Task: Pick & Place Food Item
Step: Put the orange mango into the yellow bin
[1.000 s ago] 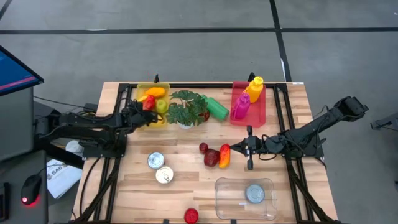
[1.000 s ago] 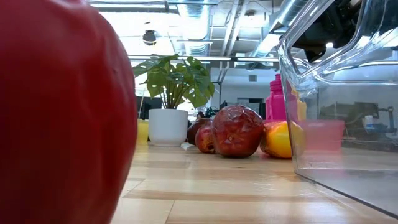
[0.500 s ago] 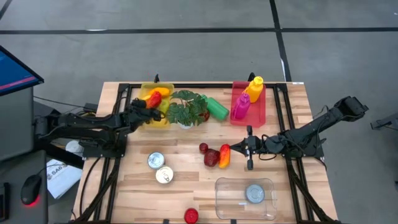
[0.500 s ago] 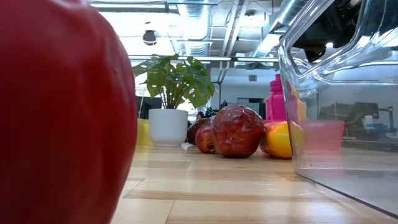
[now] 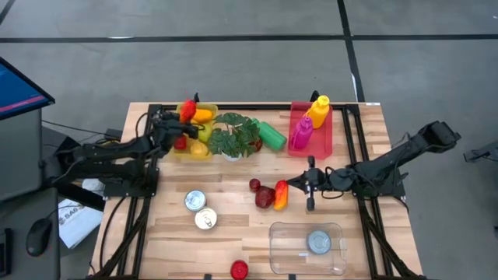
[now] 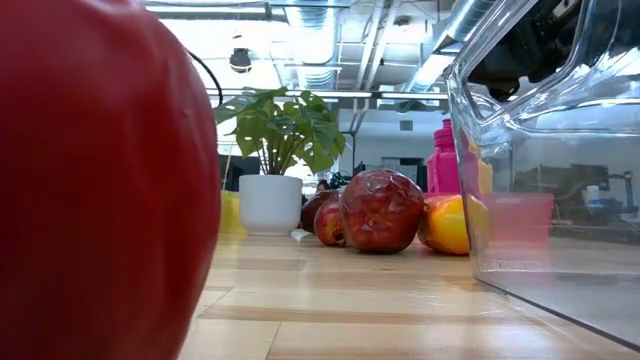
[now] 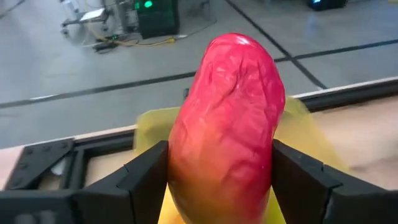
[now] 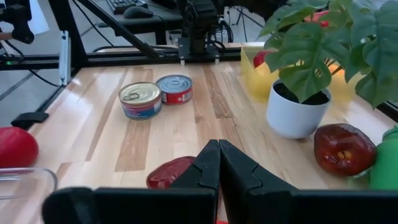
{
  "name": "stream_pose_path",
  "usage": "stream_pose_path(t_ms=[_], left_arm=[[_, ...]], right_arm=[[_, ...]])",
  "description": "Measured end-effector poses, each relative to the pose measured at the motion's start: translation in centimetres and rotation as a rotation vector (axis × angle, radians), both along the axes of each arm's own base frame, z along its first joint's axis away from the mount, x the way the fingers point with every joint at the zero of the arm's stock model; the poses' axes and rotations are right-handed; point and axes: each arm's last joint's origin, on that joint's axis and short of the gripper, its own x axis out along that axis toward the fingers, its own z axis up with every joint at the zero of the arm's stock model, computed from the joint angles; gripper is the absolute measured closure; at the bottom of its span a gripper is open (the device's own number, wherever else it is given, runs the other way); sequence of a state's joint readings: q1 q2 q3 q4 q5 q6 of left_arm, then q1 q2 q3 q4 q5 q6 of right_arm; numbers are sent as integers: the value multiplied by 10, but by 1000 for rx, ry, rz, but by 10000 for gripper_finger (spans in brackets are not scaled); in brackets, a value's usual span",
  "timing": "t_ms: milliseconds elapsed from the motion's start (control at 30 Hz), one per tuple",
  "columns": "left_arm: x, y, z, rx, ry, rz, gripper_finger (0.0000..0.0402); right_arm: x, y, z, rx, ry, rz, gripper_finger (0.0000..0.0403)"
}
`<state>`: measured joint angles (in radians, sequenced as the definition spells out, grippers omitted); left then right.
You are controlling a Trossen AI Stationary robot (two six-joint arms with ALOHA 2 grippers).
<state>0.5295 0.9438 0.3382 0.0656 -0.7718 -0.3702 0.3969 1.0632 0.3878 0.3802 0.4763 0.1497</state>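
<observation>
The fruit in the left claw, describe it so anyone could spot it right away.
Start at the yellow bin on the table's far left, beside the plant. The left claw holds the fruit above the bin's far edge. It is the oblong red one shading to yellow-orange at one end, the only piece gripped.

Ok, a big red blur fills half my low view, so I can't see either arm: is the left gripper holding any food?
Observer: Yes, the left gripper is holding a red and yellow mango-shaped fruit.
Operator: Where is it?
Observer: Up over the yellow plastic bin, at the back left of the wooden table.
Operator: And the right gripper?
Observer: The right gripper is shut and empty, beside the wrinkled dark red fruit near the table's middle.
</observation>
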Motion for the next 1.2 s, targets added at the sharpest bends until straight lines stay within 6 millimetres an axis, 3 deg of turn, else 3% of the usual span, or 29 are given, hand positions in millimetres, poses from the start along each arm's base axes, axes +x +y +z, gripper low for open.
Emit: stream_pose_path(t_ms=[267,600,800,1200], left_arm=[[-7,23,2,27,13,21,165],[-9,43,-13,-35,51,4,163],[-6,47,-19,-34,64,9,160],[-6,47,-20,-37,81,20,100]], right_arm=[[10,-4,-11,-14,36,-33,403],[15,-6,-16,-15,41,-47,403],[15,-6,-15,-12,32,-48,403],[15,-6,-15,-11,33,-44,403]])
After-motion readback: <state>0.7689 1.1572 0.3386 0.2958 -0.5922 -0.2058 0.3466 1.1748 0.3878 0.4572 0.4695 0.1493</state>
